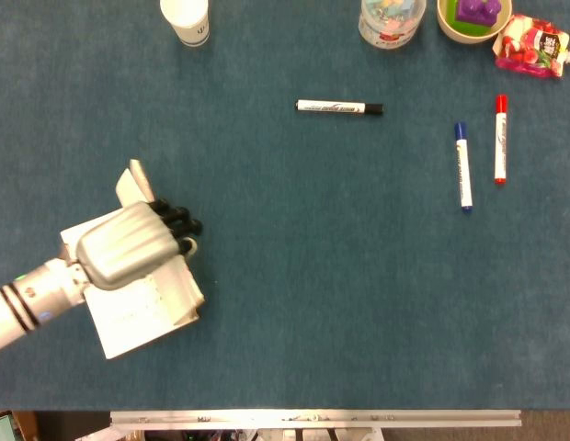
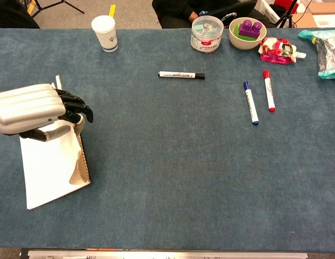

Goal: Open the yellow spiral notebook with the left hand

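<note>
Left hand has your fingers curled on the yellow spiral notebook's lifted cover at the table's near-left, white page exposed, so hold that pinch or the cover likely flops shut.

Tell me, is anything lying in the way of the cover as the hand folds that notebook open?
Nothing visible does. The left hand already holds the yellow spiral notebook by its lifted cover, and the table around it is bare; the markers lie well clear of it.
</note>
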Available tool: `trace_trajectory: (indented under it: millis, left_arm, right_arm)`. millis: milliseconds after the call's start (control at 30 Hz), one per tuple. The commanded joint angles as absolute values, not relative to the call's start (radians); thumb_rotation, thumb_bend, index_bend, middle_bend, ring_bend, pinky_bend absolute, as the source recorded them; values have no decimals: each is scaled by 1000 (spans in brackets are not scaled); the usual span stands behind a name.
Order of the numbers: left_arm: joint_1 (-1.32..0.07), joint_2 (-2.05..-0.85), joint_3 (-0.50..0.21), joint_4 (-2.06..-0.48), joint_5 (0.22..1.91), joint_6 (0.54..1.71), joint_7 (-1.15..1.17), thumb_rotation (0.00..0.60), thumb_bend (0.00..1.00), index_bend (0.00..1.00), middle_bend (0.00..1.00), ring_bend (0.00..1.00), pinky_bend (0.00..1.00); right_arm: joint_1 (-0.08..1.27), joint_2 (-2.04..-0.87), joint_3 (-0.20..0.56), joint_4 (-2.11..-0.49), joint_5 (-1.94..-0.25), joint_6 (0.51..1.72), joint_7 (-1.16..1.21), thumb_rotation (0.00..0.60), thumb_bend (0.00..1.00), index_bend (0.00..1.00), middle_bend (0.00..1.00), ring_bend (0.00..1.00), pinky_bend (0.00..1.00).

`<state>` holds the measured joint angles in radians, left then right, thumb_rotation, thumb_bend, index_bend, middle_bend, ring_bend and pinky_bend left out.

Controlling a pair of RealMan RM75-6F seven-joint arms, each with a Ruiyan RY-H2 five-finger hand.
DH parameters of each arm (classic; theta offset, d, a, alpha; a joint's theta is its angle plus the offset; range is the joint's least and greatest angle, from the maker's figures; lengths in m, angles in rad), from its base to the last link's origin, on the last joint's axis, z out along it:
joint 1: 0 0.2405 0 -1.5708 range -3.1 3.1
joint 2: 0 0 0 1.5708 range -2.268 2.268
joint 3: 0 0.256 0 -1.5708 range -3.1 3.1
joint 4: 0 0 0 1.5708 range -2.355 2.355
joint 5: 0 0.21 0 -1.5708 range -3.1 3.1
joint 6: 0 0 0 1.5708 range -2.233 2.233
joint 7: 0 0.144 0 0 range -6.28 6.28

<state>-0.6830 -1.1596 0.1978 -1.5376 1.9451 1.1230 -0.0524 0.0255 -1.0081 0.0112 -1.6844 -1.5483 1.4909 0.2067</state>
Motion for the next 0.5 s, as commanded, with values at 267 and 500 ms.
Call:
trace_trajectory:
  millis: [267,500]
  left_arm:
    - [-796,-1240,100,-1707,1851,827,245,600,552,586,285,259,356]
    - [-797,-1326,39,-1711,1688,725,405,600,552,565,258,240,354]
  right_arm:
    - [13,-1010,11,-1648,-1535,1496,248,600,394,363,323,222,292]
    - [8,-1009,13,-1631,-1532,1502,270,600,394,363,323,222,292]
